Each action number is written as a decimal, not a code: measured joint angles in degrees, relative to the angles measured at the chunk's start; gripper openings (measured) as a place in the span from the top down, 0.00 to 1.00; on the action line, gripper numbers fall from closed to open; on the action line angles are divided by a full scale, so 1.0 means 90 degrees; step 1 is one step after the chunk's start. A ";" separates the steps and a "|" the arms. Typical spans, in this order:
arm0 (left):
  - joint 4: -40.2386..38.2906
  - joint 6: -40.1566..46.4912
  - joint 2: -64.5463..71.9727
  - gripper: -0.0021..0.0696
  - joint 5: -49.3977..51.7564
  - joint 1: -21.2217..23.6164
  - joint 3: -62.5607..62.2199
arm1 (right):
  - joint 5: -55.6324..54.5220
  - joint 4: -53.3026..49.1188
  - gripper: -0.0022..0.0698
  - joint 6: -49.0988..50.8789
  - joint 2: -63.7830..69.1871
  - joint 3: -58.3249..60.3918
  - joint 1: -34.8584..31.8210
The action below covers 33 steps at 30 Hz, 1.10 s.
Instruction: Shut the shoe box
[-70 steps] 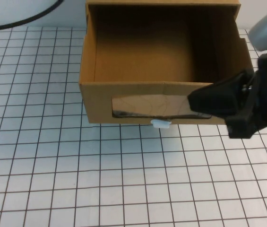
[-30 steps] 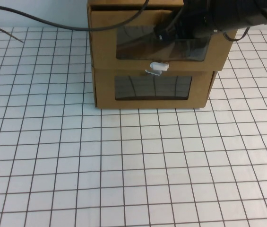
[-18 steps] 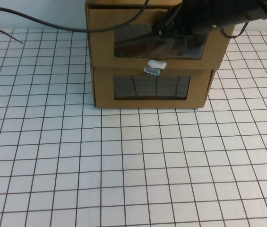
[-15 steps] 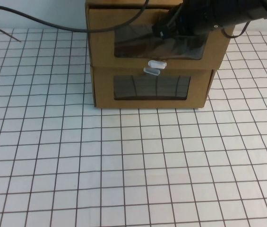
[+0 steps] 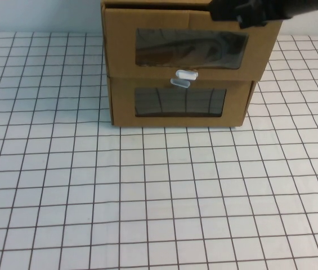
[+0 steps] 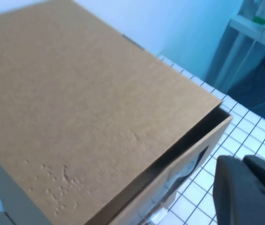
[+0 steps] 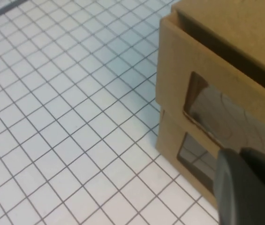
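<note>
The high view looks down on the tabletop (image 5: 159,197); both wrist views look closely at the shoe box (image 5: 189,48).

Two boxes stacked at the far side of the table

The shoe box (image 5: 188,42) sits on top of the lower box (image 5: 180,104), and their fronts are almost in one line. The pull tab (image 5: 186,73) of the shoe box is at its front's lower edge, just above the tab (image 5: 180,83) of the lower box. The right gripper (image 5: 247,10) is at the upper right corner of the shoe box front. The left gripper (image 6: 245,192) is above the shoe box, near its front edge. The table (image 5: 159,197) extends before the boxes.
</note>
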 joint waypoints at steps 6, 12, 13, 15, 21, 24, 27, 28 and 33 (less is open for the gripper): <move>0.0340 -0.0263 -0.1209 0.98 0.0105 0.0000 0.0293 | -0.1052 0.0000 0.99 0.0184 -0.1948 0.1969 0.0000; 0.0543 -0.0318 -0.2891 0.98 0.0105 0.0000 0.1774 | -0.2358 0.0013 0.99 0.0600 -0.4315 0.4076 0.0000; 0.0586 -0.0330 -0.3248 0.98 0.0084 0.0000 0.2225 | -0.2545 0.0024 0.99 0.0703 -0.4732 0.4400 0.0000; 0.0635 -0.0330 -0.4010 0.98 -0.0094 0.0000 0.3269 | -0.2798 0.0037 0.99 0.0838 -0.5528 0.4952 0.0000; 0.0809 -0.0330 -0.6158 0.98 -0.1262 0.0000 0.6400 | -0.3064 0.0037 0.99 0.1305 -0.7356 0.6362 -0.0002; 0.0837 -0.0477 -0.7102 0.98 -0.1903 0.0000 0.7718 | -0.3110 -0.0172 0.99 0.1539 -0.7936 0.6817 -0.0002; 0.0837 -0.0649 -0.7961 0.98 -0.2528 0.0000 0.8868 | -0.3300 -0.0859 0.99 0.2049 -0.8255 0.7173 -0.0002; 0.0826 -0.0719 -0.8236 0.98 -0.2709 0.0000 0.9207 | -0.3363 -0.1161 0.99 0.2335 -0.8287 0.7295 -0.0002; 0.0826 -0.1360 -0.9520 0.98 -0.2898 0.0000 1.0565 | -0.3390 -0.1945 0.99 0.3436 -0.8285 0.7872 -0.0002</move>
